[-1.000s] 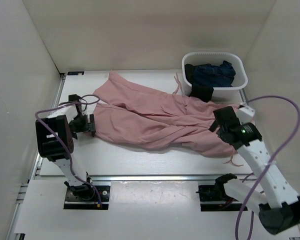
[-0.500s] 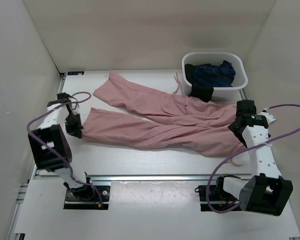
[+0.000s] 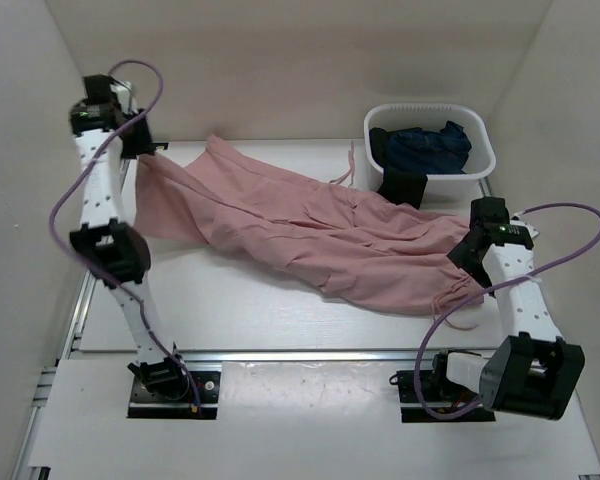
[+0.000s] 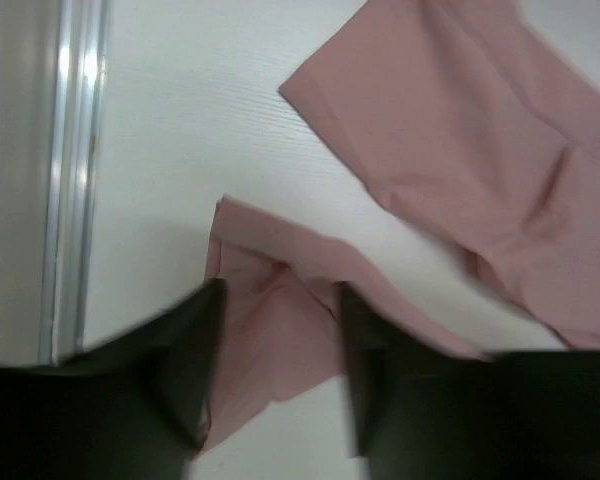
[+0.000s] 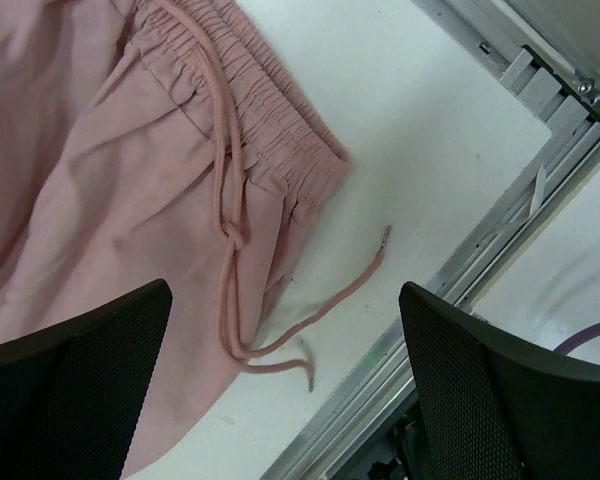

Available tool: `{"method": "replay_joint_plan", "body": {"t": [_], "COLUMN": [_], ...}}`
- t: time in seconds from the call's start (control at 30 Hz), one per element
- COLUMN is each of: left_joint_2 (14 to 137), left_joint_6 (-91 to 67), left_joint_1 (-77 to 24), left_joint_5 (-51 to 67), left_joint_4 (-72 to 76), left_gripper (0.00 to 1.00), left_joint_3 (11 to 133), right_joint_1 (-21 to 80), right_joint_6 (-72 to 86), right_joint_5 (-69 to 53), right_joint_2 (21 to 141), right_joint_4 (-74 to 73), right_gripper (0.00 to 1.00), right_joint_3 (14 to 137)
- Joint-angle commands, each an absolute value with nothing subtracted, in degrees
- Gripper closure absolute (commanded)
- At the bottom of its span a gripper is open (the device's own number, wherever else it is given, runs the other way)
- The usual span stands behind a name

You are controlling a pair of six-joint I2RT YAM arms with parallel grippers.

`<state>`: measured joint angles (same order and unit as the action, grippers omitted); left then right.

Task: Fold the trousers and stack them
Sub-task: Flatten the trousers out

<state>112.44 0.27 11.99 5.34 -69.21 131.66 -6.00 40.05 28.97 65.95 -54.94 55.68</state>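
Observation:
The dusty-pink trousers (image 3: 310, 230) lie spread across the table, legs to the left and waist to the right. My left gripper (image 3: 140, 150) is raised at the far left corner and half open, letting go of one leg's hem. In the left wrist view the pink fabric (image 4: 270, 330) sits between the dark fingers (image 4: 190, 370), and the other leg (image 4: 460, 130) lies flat beyond. My right gripper (image 3: 467, 262) is open and empty above the waist end. The right wrist view shows the gathered waistband (image 5: 260, 110) and the loose drawstring (image 5: 230, 200) below its wide-apart fingers (image 5: 80, 380).
A white basket (image 3: 477, 168) at the far right holds a dark blue garment (image 3: 430, 145). A black cloth (image 3: 402, 186) hangs over its front. Aluminium rails run along the left edge (image 4: 70, 180) and the right edge (image 5: 500, 250). White walls enclose the table.
My left arm has swung up and back to the far left corner, lifting the near leg's hem and dragging the legs back and left. My right gripper moved right off the waist, then held still.

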Motion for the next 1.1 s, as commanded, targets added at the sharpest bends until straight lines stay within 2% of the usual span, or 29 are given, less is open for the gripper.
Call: {"method": "replay_joint_plan", "body": {"t": [0.0,0.03,0.1,0.27,0.57,0.7,0.83,0.9,1.07], "left_joint_2": [130.2,131.6,132.6,125.8,112.9,115.1,120.8,124.4,130.2], "left_joint_6": [0.0,0.0,0.0,0.0,0.0,0.0,0.0,0.0,0.0], "left_joint_1": [9.3,8.5,8.0,10.5,24.8,25.4,25.4,25.4,24.8], "left_joint_5": [-0.3,-1.9,-3.3,-0.9,7.6,7.7,9.9,11.8,13.4], "left_joint_4": [-74.2,-73.2,-70.0,-64.8,-59.5,-58.2,-57.0,-57.0,-56.4], "left_gripper": [0.31,0.17,0.01,0.00,0.00,0.00,0.00,0.00,0.00], "left_joint_3": [138.3,138.3,134.3,123.9,105.0,98.9,100.2,102.5,103.6], "right_joint_1": [-6.2,-6.8,-6.8,-12.5,-19.1,-25.8,-26.5,-26.5,-27.7], "right_joint_6": [36.5,36.5,35.9,37.2,39.1,36.9,33.8,31.4,30.8], "right_joint_5": [27.4,27.9,28.8,27.9,26.1,24.5,20.5,14.5,10.9], "right_joint_2": [69.1,70.9,71.5,69.6,64.6,62.1,64.4,67.0,72.9], "right_joint_4": [-53.4,-54.0,-55.7,-56.9,-56.3,-53.5,-48.1,-43.3,-39.2], "right_gripper": [0.01,0.01,0.01,0.01,0.01,0.01,0.01,0.01,0.01], "right_joint_3": [58.1,59.0,60.5,58.6,51.1,45.2,41.7,40.5,39.0]}}
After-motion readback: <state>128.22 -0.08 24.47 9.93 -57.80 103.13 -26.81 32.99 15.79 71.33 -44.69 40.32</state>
